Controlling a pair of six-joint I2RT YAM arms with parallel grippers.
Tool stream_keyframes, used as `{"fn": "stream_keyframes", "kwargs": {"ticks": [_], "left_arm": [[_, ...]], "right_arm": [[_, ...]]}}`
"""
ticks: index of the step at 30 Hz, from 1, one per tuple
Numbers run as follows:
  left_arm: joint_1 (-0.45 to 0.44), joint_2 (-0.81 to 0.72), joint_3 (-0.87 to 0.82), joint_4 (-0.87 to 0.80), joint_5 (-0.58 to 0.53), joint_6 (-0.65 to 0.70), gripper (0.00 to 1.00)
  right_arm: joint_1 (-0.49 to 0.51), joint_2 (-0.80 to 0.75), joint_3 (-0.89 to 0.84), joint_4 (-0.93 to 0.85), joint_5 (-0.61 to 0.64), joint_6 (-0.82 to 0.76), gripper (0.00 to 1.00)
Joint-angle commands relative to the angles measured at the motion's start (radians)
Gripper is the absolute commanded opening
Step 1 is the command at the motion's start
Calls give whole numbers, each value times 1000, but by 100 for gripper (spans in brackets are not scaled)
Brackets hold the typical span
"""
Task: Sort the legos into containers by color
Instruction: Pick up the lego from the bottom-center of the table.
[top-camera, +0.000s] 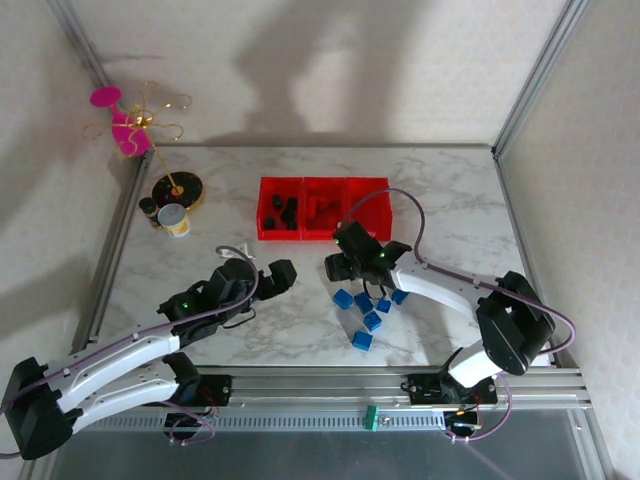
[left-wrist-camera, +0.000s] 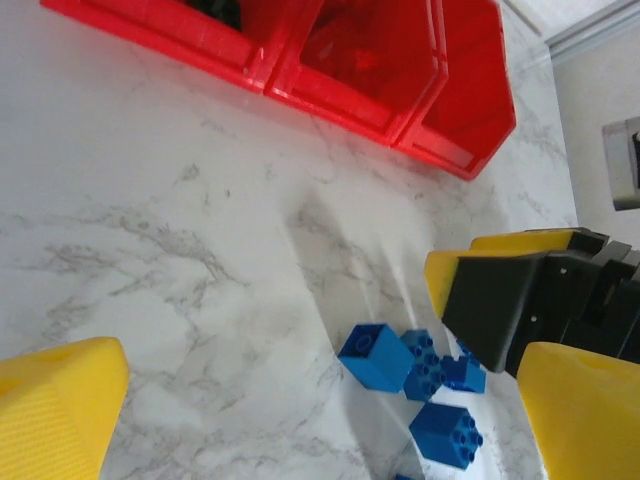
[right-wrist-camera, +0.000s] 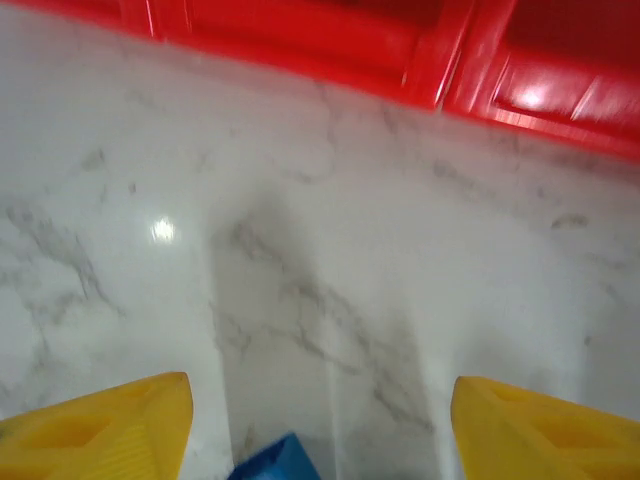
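From above, the containers (top-camera: 325, 232) sit at the back of the worktop (top-camera: 450, 200). Black legos (top-camera: 285, 212) lie in the left bin and red legos (top-camera: 322, 205) in the middle one. Blue legos (top-camera: 365, 315) lie loose just beside the right gripper (top-camera: 338, 265). The left gripper (top-camera: 285, 272) hangs nearby.

Left wrist: the left gripper (left-wrist-camera: 320, 410) has its fingers wide apart and empty, with the blue legos (left-wrist-camera: 415, 375) ahead.

Right wrist: the right gripper (right-wrist-camera: 320, 430) has its fingers apart, with one blue lego (right-wrist-camera: 275, 462) on the table below them, near the containers (right-wrist-camera: 430, 60).
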Motion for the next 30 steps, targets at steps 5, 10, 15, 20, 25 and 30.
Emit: {"fn": "stream_keyframes", "kwargs": {"ticks": [5,10,15,20,25,30], "left_arm": [[-60,-4,-24,34,-59,-70,100],[-79,11,-28,44,-72,-82,100],[-87,7,-33,30,-88,-91,100],[-88,2,-41,24,-105,-95,100],[-88,9,-34,18,-104,-93,100],[-88,0,-39,10,-111,-94,100]], "right_arm": [[43,-47,-129,42,-13,41,74],[56,-23,-163,86,-24,45,74],[72,4,-175,96,-25,52,75],[86,24,-182,104,-26,55,75],[122,48,-160,94,-27,56,72],[151,62,-142,97,-44,54,71]]}}
